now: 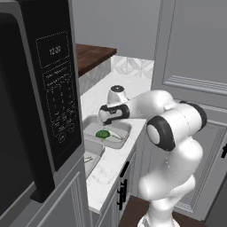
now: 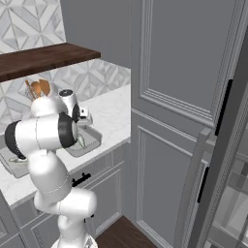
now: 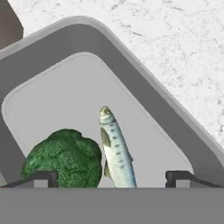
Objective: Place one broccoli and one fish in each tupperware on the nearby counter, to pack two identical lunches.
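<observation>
A light-grey tupperware [image 3: 144, 83] lies on the white counter [image 3: 175, 43] just below my hand. Inside it a green broccoli [image 3: 63, 159] sits beside a silvery fish [image 3: 114, 151]. My gripper [image 3: 111, 178] hangs over them, open, its two fingertips [image 3: 41, 177] far apart and touching neither; the fish lies loose between them. From the left base view the same tupperware [image 1: 119, 127] shows the broccoli [image 1: 103, 134] under the hand [image 1: 113, 113]. A second tupperware [image 1: 93, 160], half behind the microwave, holds something green I cannot make out; it also appears at the left as a tupperware [image 2: 14, 165].
A black microwave [image 1: 40, 88] stands close on the left. A dark brown wooden shelf hangs above the counter. Tall grey cabinet doors [image 1: 195, 57] rise on the right. Orange utensils [image 2: 38, 88] stand by the tiled wall.
</observation>
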